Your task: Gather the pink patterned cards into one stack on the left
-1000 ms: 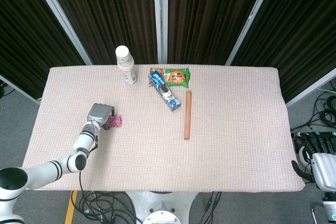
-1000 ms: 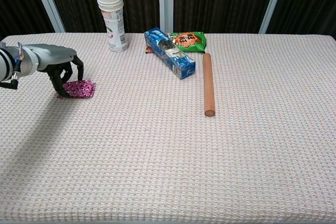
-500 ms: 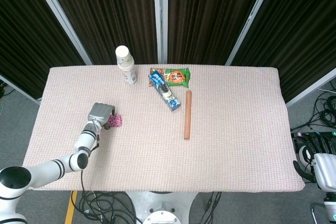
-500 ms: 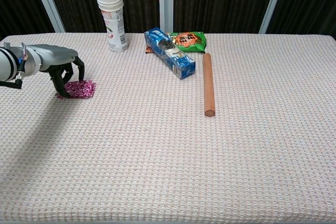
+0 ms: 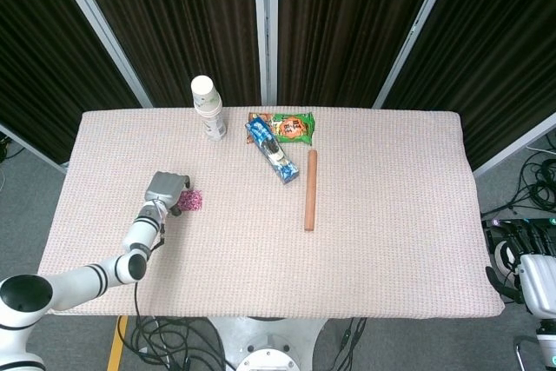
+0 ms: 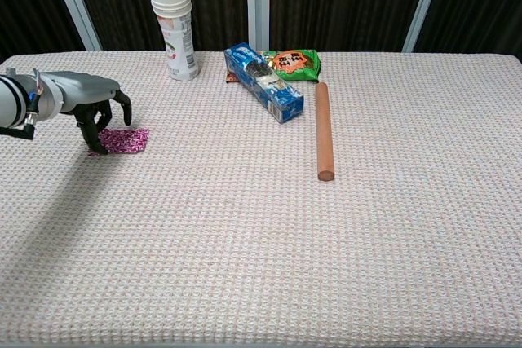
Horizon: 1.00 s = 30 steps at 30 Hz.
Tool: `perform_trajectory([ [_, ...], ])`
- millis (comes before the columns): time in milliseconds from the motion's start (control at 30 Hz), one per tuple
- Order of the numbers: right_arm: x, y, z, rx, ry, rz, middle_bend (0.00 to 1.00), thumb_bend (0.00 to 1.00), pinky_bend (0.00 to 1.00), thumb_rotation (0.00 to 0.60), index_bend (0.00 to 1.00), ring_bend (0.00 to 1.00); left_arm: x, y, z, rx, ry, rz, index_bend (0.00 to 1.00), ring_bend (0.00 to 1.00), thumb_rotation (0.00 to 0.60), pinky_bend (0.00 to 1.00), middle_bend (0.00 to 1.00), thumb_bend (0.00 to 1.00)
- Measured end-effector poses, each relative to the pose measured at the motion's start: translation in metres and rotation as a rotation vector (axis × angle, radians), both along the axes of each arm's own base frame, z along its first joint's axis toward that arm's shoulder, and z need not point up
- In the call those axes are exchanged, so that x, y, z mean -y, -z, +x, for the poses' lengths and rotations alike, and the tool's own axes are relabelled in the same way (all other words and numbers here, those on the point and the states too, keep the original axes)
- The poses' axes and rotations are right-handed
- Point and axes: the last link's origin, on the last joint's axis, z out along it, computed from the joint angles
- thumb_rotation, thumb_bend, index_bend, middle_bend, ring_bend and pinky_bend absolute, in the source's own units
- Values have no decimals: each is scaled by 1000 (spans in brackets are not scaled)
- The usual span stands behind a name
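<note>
1. Since a second ago the left hand (image 6: 94, 112) has stayed almost in place and opened its fingers slightly; the pink patterned cards (image 6: 122, 140) now show more fully to the right of its dark fingertips (image 6: 99, 147), and they lie flatter than before.
2. The left hand hangs over the left end of the cards with its fingers curled downward and spread; one or two fingertips seem to touch the cards' left edge, but whether it grips them I cannot tell.
3. The cards lie in a single small pile on the left part of the table (image 5: 391, 241), seen in the head view (image 5: 190, 201) just right of the hand (image 5: 167, 189).
4. A stack of paper cups (image 6: 174, 18) stands upright at the back, behind the cards and apart from them.
5. A blue snack packet (image 6: 265, 83) lies diagonally near the back centre, overlapping a green snack bag (image 6: 295, 63).
6. A wooden rod (image 6: 324, 129) lies lengthwise just right of the blue packet.
7. The right hand (image 5: 537, 282) sits off the table's right edge; its fingers cannot be made out.
</note>
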Motion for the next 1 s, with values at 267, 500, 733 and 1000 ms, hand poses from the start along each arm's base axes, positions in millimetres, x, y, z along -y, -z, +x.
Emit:
perform_trajectory([
  [267,1,-6,0,2,-6,-20,143,237,27,583,182,39,1,-25,0,81,-5,111,355,580,600,778,690,223],
  [500,3,-8,-3,10,-16,-19,113,238,16,582,171,2,21,-81,-27,138,16,364,345,367,600,520,504,221],
  [733,6,-8,-3,30,-50,-4,74,240,0,568,154,0,74,-127,-70,125,70,507,307,216,600,395,315,209],
  [1000,5,-4,2,64,-100,6,75,237,0,572,150,0,157,-158,-100,120,62,584,307,216,600,366,315,207],
])
